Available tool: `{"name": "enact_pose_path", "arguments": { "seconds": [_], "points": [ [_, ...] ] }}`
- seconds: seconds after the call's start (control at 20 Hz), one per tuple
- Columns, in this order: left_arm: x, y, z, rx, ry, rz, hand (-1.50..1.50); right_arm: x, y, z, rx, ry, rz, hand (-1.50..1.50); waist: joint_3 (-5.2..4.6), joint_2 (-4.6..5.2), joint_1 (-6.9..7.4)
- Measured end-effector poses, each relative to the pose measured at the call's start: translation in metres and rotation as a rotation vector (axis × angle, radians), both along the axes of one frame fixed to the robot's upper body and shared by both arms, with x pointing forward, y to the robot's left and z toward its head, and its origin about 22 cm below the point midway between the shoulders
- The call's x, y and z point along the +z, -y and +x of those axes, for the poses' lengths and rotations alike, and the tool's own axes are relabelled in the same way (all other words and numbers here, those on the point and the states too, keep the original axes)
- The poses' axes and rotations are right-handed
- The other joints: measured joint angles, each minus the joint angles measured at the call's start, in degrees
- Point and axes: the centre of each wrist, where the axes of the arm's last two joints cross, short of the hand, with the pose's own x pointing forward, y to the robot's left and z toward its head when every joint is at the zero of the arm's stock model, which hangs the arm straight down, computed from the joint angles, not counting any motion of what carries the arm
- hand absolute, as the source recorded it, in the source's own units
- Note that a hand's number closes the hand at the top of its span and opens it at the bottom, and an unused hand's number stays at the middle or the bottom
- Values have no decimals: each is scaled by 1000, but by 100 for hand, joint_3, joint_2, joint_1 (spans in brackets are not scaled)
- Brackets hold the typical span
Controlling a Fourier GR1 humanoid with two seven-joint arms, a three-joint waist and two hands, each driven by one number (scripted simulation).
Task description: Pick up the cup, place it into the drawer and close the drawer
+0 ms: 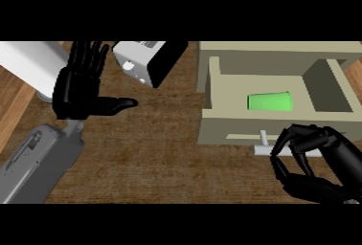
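Fingers [305,139] of the right hand [314,162] curl with nothing visibly between them, just in front of the drawer [276,125], beside its pale handle [263,143]. Left hand [81,88] rests at the upper left, fingers straight and up, thumb out to the side, holding nothing. Open, the drawer shows the green cup lying on its floor. No cup shows on the wooden counter [155,153]. A white appliance [145,60] stands near the left hand.
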Motion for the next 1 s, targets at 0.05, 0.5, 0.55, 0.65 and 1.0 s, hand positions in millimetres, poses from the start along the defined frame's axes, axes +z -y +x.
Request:
{"name": "enact_pose_path", "arguments": {
  "seconds": [0.05,0.5,0.55,0.65,1.0],
  "points": [
    [0,-4,-2,2,0,-2,-150,-2,1,0,11,14,-56,150,0,4,-6],
    [-23,-57,-36,8,-9,-2,-150,-46,-22,29,20,74,-378,150,1,26,-19],
    [-25,-63,-41,10,-11,0,-150,-52,-25,34,15,76,-396,-150,1,26,-25],
    [-31,-78,-48,16,-15,-1,-150,-64,-27,43,12,73,-423,-150,1,29,-39],
    [-40,-104,-65,19,-11,-6,-150,-101,-32,80,8,25,-537,-150,1,36,-53]
  ]
}}
